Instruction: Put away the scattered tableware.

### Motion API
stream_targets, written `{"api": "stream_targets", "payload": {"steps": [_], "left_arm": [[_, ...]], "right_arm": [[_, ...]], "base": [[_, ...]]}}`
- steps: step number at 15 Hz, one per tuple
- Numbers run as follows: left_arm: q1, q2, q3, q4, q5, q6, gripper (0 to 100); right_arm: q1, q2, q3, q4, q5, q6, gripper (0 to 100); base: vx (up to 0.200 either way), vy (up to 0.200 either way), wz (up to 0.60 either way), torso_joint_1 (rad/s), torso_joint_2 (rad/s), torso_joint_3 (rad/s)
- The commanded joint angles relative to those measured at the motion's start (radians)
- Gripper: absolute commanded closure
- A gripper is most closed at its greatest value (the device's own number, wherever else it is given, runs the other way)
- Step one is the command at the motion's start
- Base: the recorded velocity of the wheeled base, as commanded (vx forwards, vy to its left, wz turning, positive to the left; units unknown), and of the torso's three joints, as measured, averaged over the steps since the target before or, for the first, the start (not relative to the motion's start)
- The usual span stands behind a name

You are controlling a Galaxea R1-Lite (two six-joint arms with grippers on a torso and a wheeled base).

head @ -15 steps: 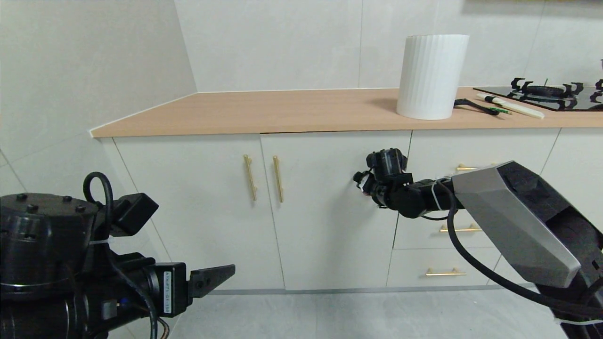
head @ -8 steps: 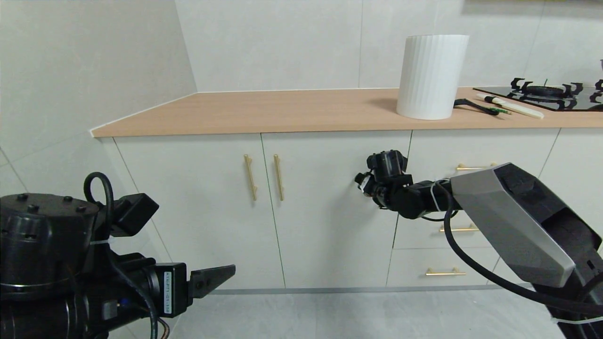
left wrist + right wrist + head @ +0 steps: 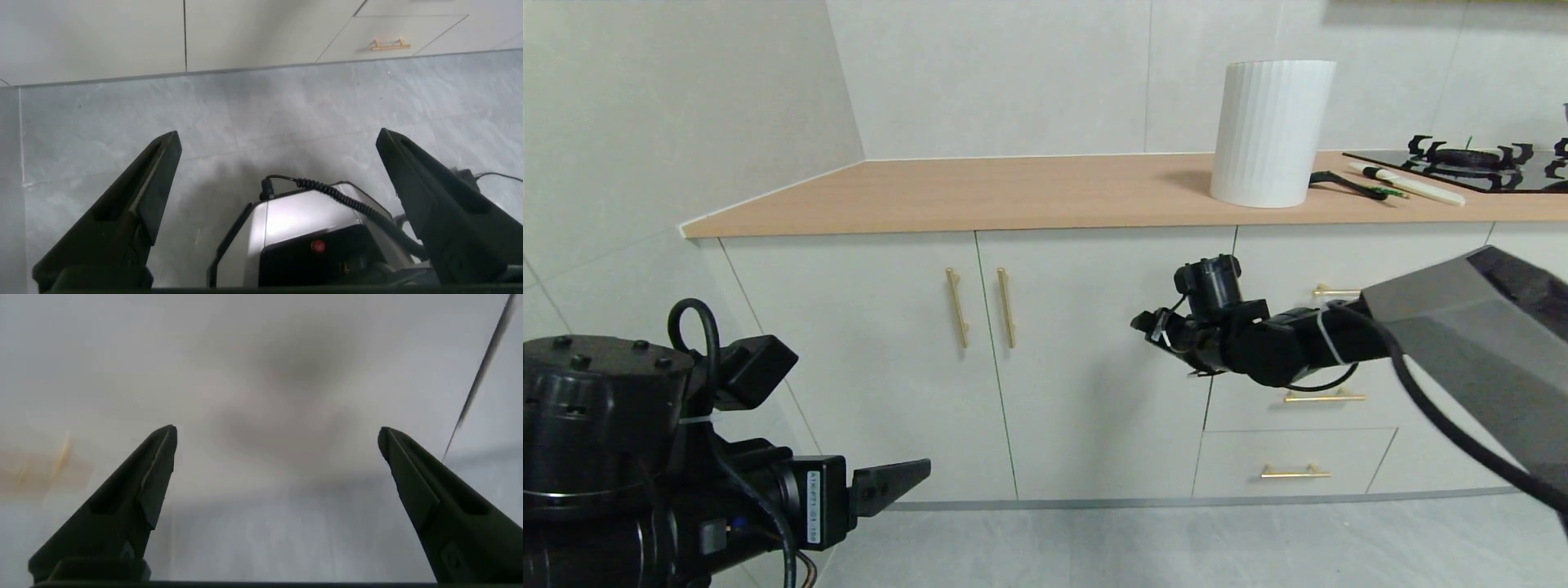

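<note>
A tall white ribbed container [image 3: 1270, 131] stands on the wooden counter [image 3: 1013, 196]. Just to its right lie a black-handled utensil [image 3: 1342, 183], a thin green piece [image 3: 1387, 193] and a cream utensil [image 3: 1410, 186]. My right gripper [image 3: 1150, 328] hangs below counter height, close in front of a cabinet door [image 3: 1094, 367]. It is open and holds nothing, and its wrist view has the pale door between the gripper's tips [image 3: 278, 498]. My left gripper [image 3: 892, 482] is low at the left, over the grey floor, open and holding nothing [image 3: 278, 204].
A black gas hob [image 3: 1474, 163] sits at the counter's right end. Under the counter are doors with gold handles [image 3: 1005, 309] and drawers [image 3: 1294, 465] at the right. A tiled wall [image 3: 645, 147] closes the left side. Grey floor [image 3: 1135, 547] lies in front.
My right arm has swung: its forearm now lies more level and higher, and the gripper has turned and moved slightly in front of the cabinet door. The left arm has kept still.
</note>
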Motion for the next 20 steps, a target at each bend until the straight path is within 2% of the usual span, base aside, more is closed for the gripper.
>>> {"api": "stream_targets", "payload": {"steps": [1, 4, 6, 8, 11, 12, 13, 14, 15, 16, 17, 18, 19, 20], "left_arm": [[0.0, -0.004, -0.002, -0.001, 0.0, -0.001, 0], [0.002, -0.024, -0.008, -0.002, 0.002, -0.001, 0], [0.003, -0.07, -0.008, -0.01, 0.005, 0.001, 0], [0.005, -0.188, 0.008, -0.094, 0.002, -0.001, 0], [0.072, -0.341, 0.055, -0.125, 0.0, 0.001, 0], [0.08, -0.41, 0.087, -0.123, 0.005, 0.004, 0], [0.08, -0.416, 0.089, -0.123, 0.005, 0.004, 0], [0.083, -0.565, 0.126, -0.097, 0.005, 0.015, 0], [0.088, -0.653, 0.132, -0.042, 0.005, 0.033, 0], [0.112, -0.729, 0.13, 0.029, 0.005, 0.058, 0], [0.146, -0.801, 0.124, 0.099, 0.005, 0.092, 0], [0.16, -0.835, 0.124, 0.122, 0.005, 0.105, 0], [0.204, -0.938, 0.127, 0.18, 0.005, 0.148, 0], [0.242, -0.995, 0.129, 0.216, 0.005, 0.168, 0]], "right_arm": [[0.01, -0.277, 0.25, -0.024, 0.171, -0.078, 0], [0.014, -0.502, 0.425, -0.07, 0.179, -0.146, 0], [0.017, -0.679, 0.552, -0.07, 0.167, -0.249, 0], [0.025, -0.944, 0.741, -0.066, 0.102, -0.318, 0], [0.056, -1.331, 0.996, -0.063, 0.025, -0.408, 0], [0.051, -1.475, 1.048, -0.054, -0.016, -0.448, 0], [0.05, -1.486, 1.051, -0.05, -0.019, -0.451, 0], [-0.048, -1.667, 1.098, 0.031, -0.076, -0.511, 0], [-0.162, -1.751, 1.117, 0.069, -0.071, -0.551, 0], [-0.225, -1.828, 1.121, 0.101, -0.057, -0.58, 0], [-0.249, -1.923, 1.115, 0.163, -0.053, -0.592, 0], [-0.254, -1.963, 1.111, 0.195, -0.053, -0.603, 0], [-0.299, -2.089, 1.097, 0.312, -0.07, -0.661, 0], [-0.34, -2.162, 1.086, 0.379, -0.087, -0.674, 0]], "base": [[0.0, 0.0, 0.0, 0.0, 0.0, 0.0], [0.0, 0.0, 0.0, 0.0, 0.0, 0.0], [0.0, 0.0, 0.0, 0.0, 0.0, 0.0], [0.0, 0.0, 0.0, 0.0, 0.0, 0.0], [0.0, 0.0, 0.0, 0.0, 0.0, 0.0], [0.0, 0.0, 0.0, 0.0, 0.0, 0.0], [0.0, 0.0, 0.0, 0.0, 0.0, 0.0], [0.0, 0.0, 0.0, 0.0, 0.0, 0.0], [0.0, 0.0, 0.0, 0.0, 0.0, 0.0], [0.0, 0.0, 0.0, 0.0, 0.0, 0.0], [0.0, 0.0, 0.0, 0.0, 0.0, 0.0], [0.0, 0.0, 0.0, 0.0, 0.0, 0.0], [0.0, 0.0, 0.0, 0.0, 0.0, 0.0], [0.0, 0.0, 0.0, 0.0, 0.0, 0.0]]}}
